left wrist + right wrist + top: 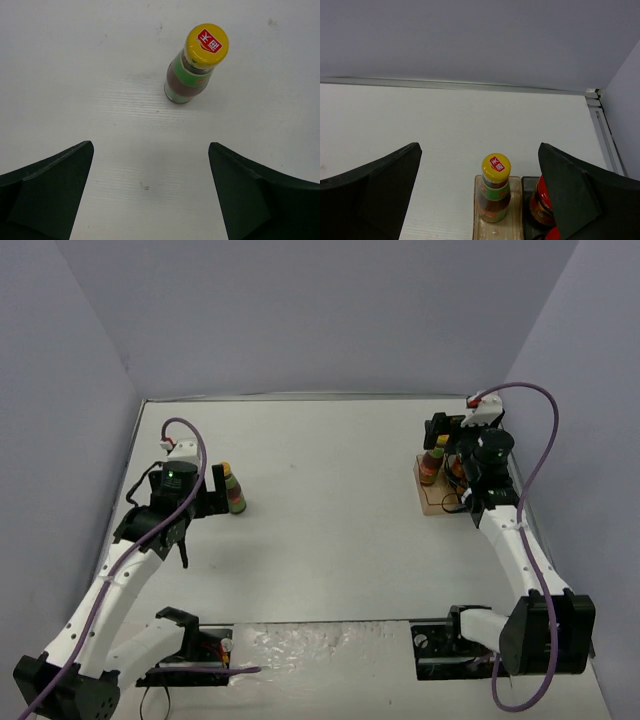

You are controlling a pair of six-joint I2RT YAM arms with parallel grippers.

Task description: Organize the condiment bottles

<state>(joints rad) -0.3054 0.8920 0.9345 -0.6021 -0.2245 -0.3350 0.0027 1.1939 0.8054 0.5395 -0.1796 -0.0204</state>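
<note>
A slim dark bottle with a yellow cap (pixel 233 490) stands alone on the left of the table; it shows upright in the left wrist view (pixel 195 65). My left gripper (pixel 150 200) is open and empty, just short of it. A second yellow-capped bottle (pixel 495 195) stands in the clear brownish tray (pixel 512 227) at the right, also in the top view (pixel 433 462). A red-lidded jar (pixel 541 202) stands beside it in the tray. My right gripper (pixel 480 195) is open and empty above the tray. The black-capped shakers are hidden.
The tray (pixel 436 502) sits near the right wall, under my right arm. The grey back wall and side walls close the table. Black base plates with cables (pixel 195 655) lie at the near edge.
</note>
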